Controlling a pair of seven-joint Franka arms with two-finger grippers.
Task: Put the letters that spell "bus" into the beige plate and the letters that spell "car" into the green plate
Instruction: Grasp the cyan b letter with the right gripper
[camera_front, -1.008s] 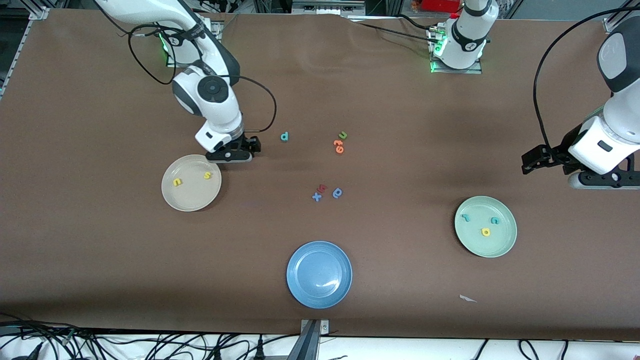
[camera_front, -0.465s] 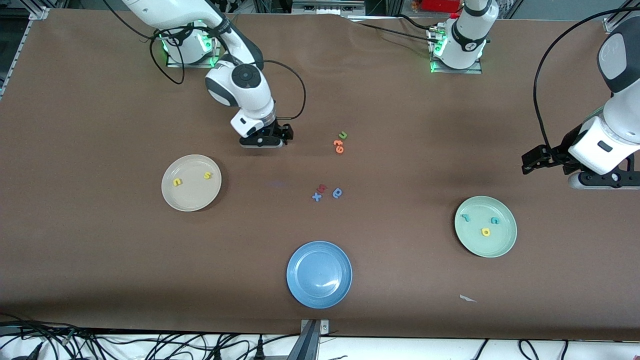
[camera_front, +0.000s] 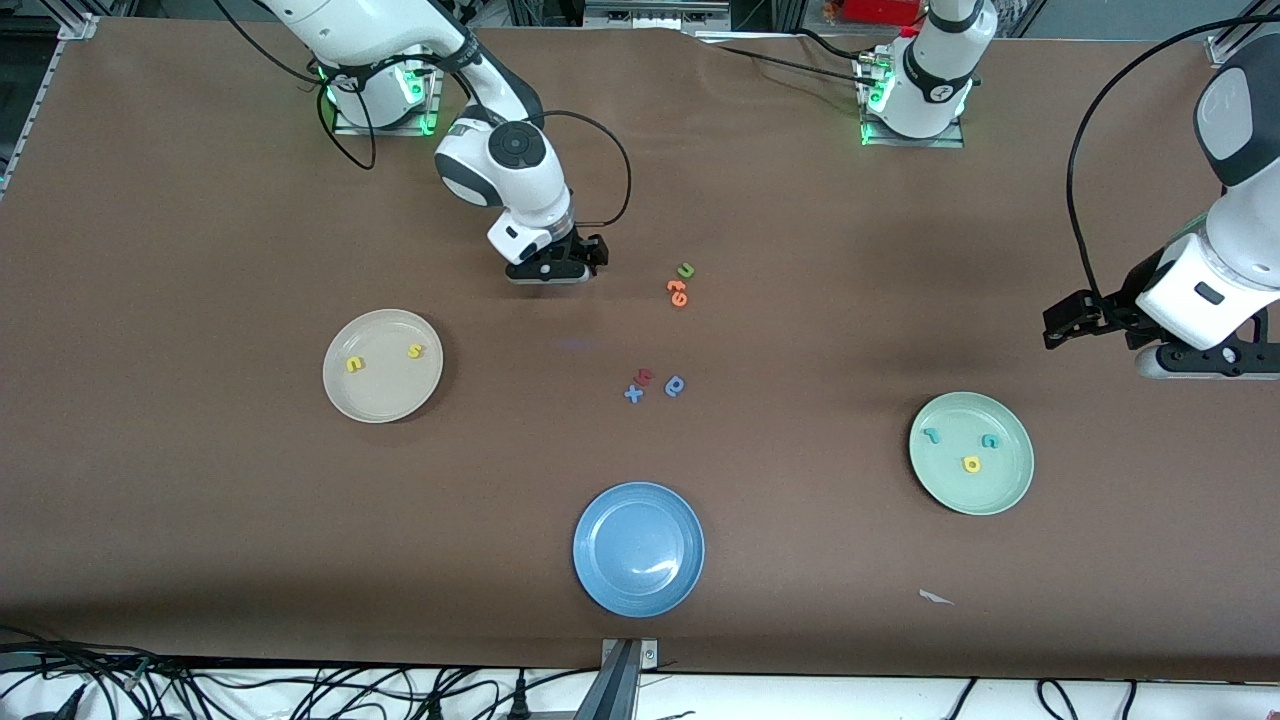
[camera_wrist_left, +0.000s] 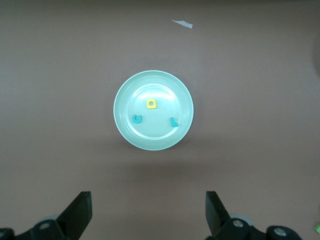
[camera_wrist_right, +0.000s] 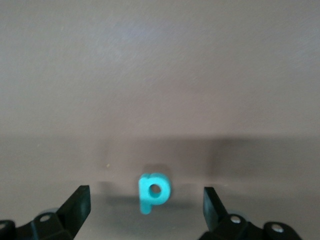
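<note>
Car side looks done to me: green plate (camera_front: 971, 453), lower right of the front frame, holds teal r (camera_front: 932, 435), teal c (camera_front: 990, 440) and yellow a (camera_front: 970, 464). Beige plate (camera_front: 383, 365), left of centre, has yellow u (camera_front: 354, 365) and yellow s (camera_front: 416, 351) only, so one letter left. That teal b (camera_wrist_right: 153, 191) lies flat on the table between my right gripper's (camera_wrist_right: 145, 207) spread jaws in the right wrist view; in the front view the gripper (camera_front: 548, 270) covers it, upper centre. Left gripper (camera_wrist_left: 148, 212) waits with jaws wide at the frame's right edge, above the green plate. Versus a second ago: right arm has moved from the beige plate's top rim rightward onto the teal letter's spot; left arm, plates and the stray letters mid-table are unchanged. Next, I judge, is descend and pinch.
</note>
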